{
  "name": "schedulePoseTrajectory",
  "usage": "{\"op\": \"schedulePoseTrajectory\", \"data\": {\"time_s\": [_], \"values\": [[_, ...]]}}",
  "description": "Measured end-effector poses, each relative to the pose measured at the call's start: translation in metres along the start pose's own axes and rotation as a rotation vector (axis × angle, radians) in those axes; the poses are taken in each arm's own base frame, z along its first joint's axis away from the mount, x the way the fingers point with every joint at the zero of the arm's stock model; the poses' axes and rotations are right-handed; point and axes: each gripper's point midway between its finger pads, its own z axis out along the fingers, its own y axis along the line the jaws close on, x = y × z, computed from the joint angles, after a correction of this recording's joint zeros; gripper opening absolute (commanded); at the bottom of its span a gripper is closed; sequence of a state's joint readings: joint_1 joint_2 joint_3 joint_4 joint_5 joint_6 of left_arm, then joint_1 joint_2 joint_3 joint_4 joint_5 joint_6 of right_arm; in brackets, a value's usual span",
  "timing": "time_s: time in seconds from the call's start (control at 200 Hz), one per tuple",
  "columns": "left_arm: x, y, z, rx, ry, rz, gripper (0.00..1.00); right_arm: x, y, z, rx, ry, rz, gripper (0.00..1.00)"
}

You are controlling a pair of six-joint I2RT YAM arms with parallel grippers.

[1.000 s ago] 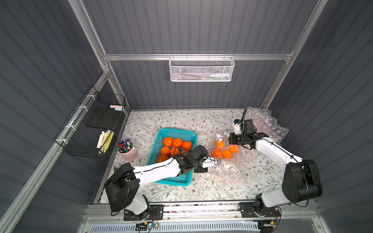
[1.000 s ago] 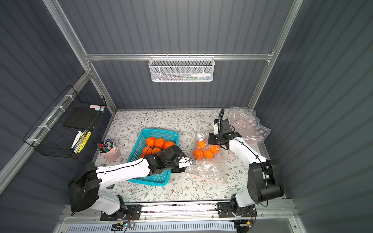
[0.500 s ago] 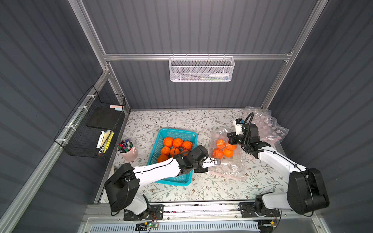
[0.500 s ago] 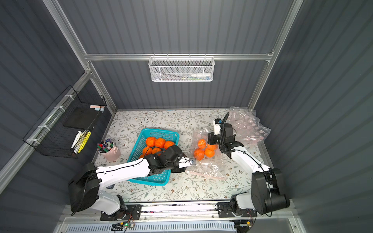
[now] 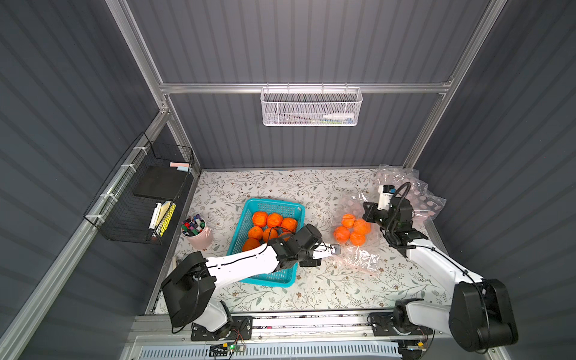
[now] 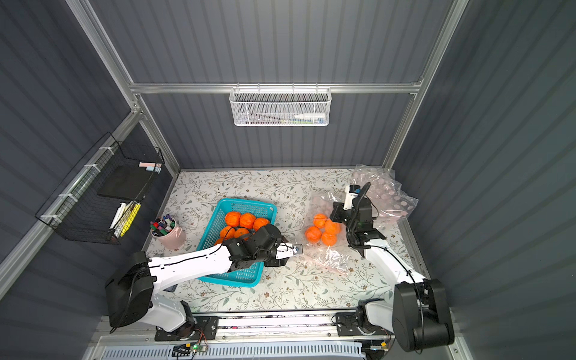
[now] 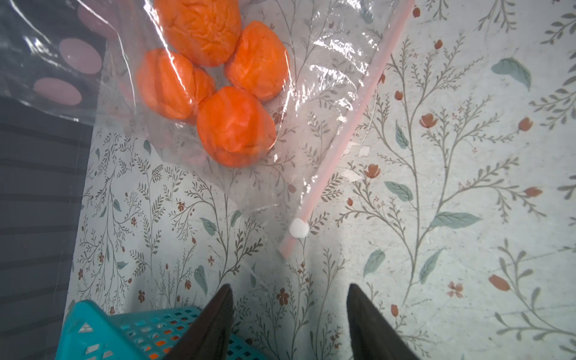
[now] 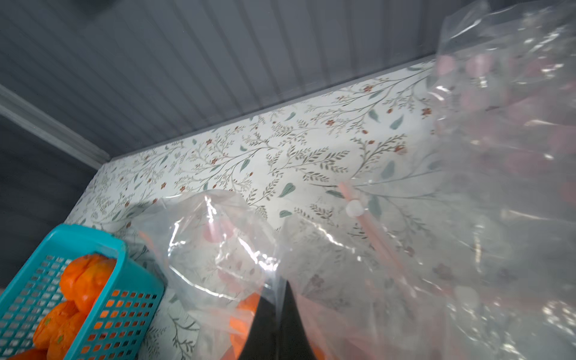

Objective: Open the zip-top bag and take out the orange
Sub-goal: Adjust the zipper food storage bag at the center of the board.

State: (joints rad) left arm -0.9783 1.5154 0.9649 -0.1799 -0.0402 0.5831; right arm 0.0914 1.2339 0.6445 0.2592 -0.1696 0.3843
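Nearest us in both top views, the left arm (image 5: pixel 243 265) reaches from the front rail across the near corner of the teal basket (image 5: pixel 274 204). Only its wrist view shows the left gripper (image 7: pixel 289 288) properly: its two dark fingers (image 7: pixel 218 318) are spread, with bare floral table (image 7: pixel 467 187) between them and nothing held. Just beyond the tips, not touching, lies the end of the pink zip strip (image 7: pixel 343 124) of the zip-top bag (image 7: pixel 311 93), with a white slider (image 7: pixel 298 228) at that end. In the top views the slider is too small to make out, and we cannot tell from either whether the zip is parted. Four oranges (image 7: pixel 236 126) sit bunched together inside the bag, well back from the strip. In a top view the same cluster (image 6: pixel 324 230) lies on the table between the basket and the right arm. The basket holds more loose oranges (image 5: pixel 274 219), and a pink cup of markers (image 5: pixel 199 237) stands to its left. Further back, the right gripper (image 8: pixel 281 290) is at the bag's far side. The top views hide its fingers, but its wrist view shows them pressed together, pinching a fold of the bag's film, with creases running out from the tips. That view also shows another white slider (image 8: pixel 353 208) on a pink strip, and we cannot tell which bag it belongs to. A heap of spare dotted bags (image 5: pixel 417 196) fills the far right corner. A black wire rack (image 5: pixel 137 193) hangs on the left wall and a white mesh basket (image 5: pixel 310 107) on the back rail.
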Motion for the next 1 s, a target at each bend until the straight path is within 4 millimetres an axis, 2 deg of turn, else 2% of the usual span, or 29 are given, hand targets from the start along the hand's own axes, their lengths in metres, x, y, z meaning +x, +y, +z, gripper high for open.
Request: {"op": "schedulePoseTrajectory", "data": {"time_s": [0.085,0.23,0.405,0.525,0.67,0.785,0.845,0.865,0.915,1.0], "values": [[0.0,0.0,0.0,0.002,-0.001,0.0,0.6,0.003,-0.008,0.006,0.024,0.041,0.025,0.0],[0.0,-0.001,0.001,0.004,0.0,0.0,0.6,0.002,-0.006,0.004,0.007,0.054,0.051,0.0],[0.0,-0.001,0.001,0.004,0.0,0.0,0.6,-0.014,0.019,-0.018,-0.149,0.005,0.078,0.0],[0.001,-0.001,0.001,0.005,0.002,0.0,0.6,-0.021,0.031,-0.024,-0.194,0.006,0.088,0.0],[0.001,-0.002,0.003,0.008,0.005,0.0,0.6,-0.018,0.027,-0.021,-0.199,0.034,0.162,0.0],[0.002,-0.002,0.003,0.008,0.006,0.0,0.6,-0.012,0.017,-0.015,-0.187,0.067,0.236,0.03],[0.002,-0.002,0.003,0.008,0.006,0.0,0.6,-0.011,0.01,-0.014,-0.171,0.075,0.263,0.09],[0.002,-0.002,0.003,0.008,0.006,0.0,0.6,-0.011,0.008,-0.013,-0.163,0.079,0.269,0.16],[0.002,-0.002,0.003,0.008,0.006,0.0,0.6,-0.012,0.001,-0.01,-0.133,0.088,0.281,0.39],[0.002,-0.002,0.003,0.009,0.006,0.0,0.6,-0.016,-0.011,-0.006,-0.071,0.106,0.271,0.57]]}}
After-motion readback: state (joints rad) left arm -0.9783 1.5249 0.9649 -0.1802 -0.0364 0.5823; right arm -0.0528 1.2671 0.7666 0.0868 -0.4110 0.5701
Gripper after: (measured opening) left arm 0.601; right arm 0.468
